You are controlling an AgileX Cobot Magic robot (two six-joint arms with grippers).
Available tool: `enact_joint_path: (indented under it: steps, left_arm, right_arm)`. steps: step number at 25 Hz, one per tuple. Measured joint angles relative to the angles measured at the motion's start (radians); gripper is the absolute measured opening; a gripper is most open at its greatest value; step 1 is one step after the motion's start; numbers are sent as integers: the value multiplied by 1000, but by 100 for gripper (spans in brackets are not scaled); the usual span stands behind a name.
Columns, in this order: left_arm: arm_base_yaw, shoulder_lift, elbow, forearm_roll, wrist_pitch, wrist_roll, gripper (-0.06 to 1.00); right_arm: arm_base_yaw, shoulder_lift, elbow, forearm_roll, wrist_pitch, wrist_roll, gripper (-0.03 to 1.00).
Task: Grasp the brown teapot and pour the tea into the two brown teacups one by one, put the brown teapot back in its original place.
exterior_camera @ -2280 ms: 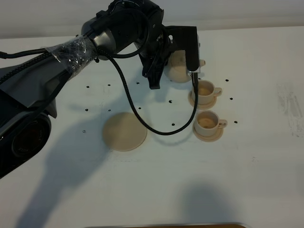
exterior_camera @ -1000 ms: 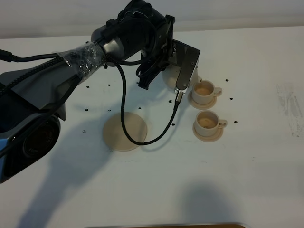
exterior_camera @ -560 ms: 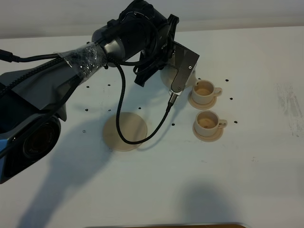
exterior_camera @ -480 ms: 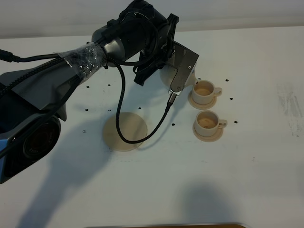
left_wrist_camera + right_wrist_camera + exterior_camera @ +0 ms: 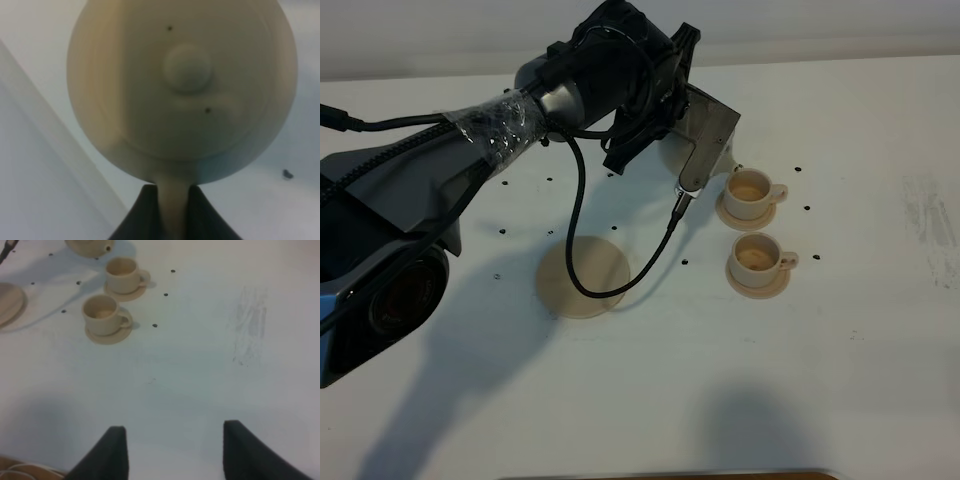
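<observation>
My left gripper (image 5: 172, 202) is shut on the loop handle of the brown teapot (image 5: 185, 90), which fills the left wrist view with its lid knob facing the camera. In the high view the teapot (image 5: 669, 156) is mostly hidden under my left wrist, just left of and behind the far teacup (image 5: 752, 190). The near teacup (image 5: 757, 257) stands in front of it. Both cups sit on small saucers and also show in the right wrist view (image 5: 122, 274) (image 5: 102, 313). The large flat saucer (image 5: 582, 277) lies bare to the left. My right gripper (image 5: 172, 440) is open and empty.
The white table (image 5: 860, 330) has small black dots around the cups and a faint smudge at the right (image 5: 930, 215). A black cable (image 5: 580, 220) hangs from my left arm over the large saucer. A brown edge (image 5: 680, 475) shows at the table's front.
My left wrist has rotated and tilted the teapot just left of and behind the far teacup. The cups and the large saucer have not moved.
</observation>
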Motion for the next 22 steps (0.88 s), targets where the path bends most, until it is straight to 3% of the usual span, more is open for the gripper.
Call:
enact_joint_path:
  steps: [22]
  left_arm:
    - [-24, 0, 0, 67, -52, 39, 8]
  right_arm:
    - [0, 0, 0, 0, 0, 0, 44]
